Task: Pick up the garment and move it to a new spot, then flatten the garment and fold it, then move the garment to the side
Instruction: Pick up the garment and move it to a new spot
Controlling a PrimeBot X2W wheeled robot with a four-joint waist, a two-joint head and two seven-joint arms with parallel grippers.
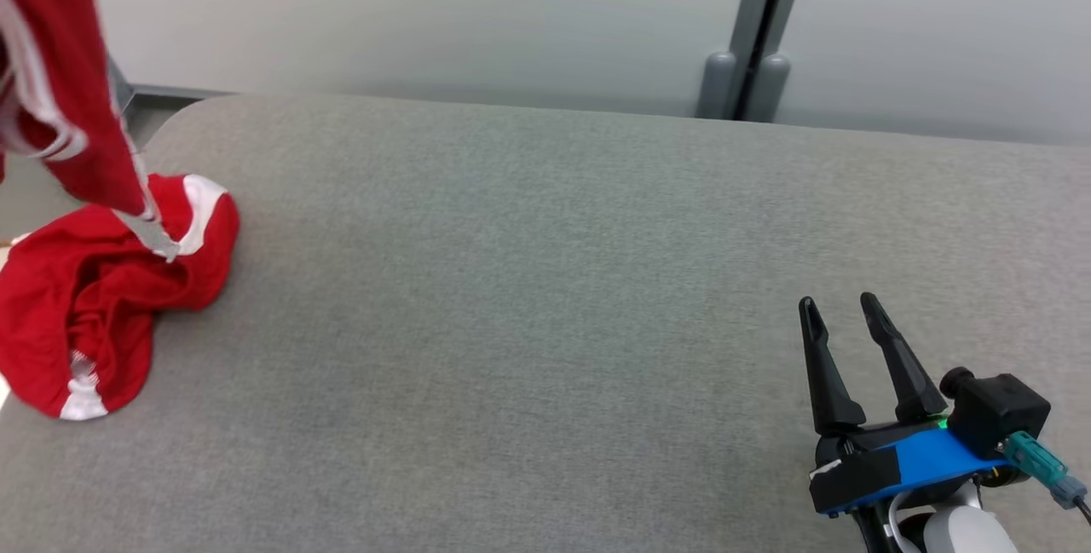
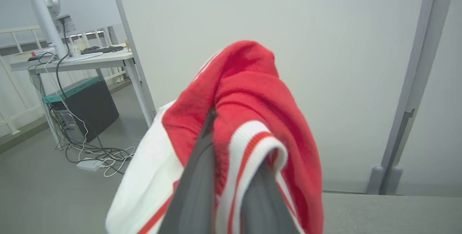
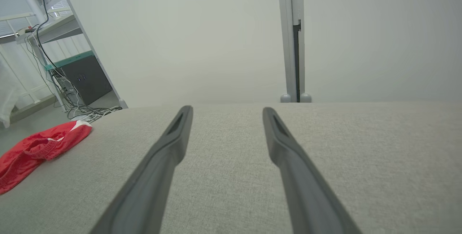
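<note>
The garment (image 1: 102, 306) is red with white stripes and trim. Another red garment lies bunched at the left edge of the grey padded table (image 1: 545, 280), and the held one (image 1: 60, 67) hangs lifted at the top left. In the left wrist view the garment (image 2: 252, 93) drapes over my left gripper (image 2: 234, 136), which is shut on a fold of it, and the fingertips are hidden by cloth. My right gripper (image 1: 844, 306) hovers open and empty over the table's lower right, far from the garment. In the right wrist view the right gripper (image 3: 227, 109) points across the table, with the other garment (image 3: 39, 147) at far left.
A pale wall with a grey post (image 1: 750, 25) runs behind the table. Beyond the table's left end stands a desk (image 2: 72, 61) with a monitor, a dark box (image 2: 86, 104) under it and loose cables (image 2: 97, 154) on the floor.
</note>
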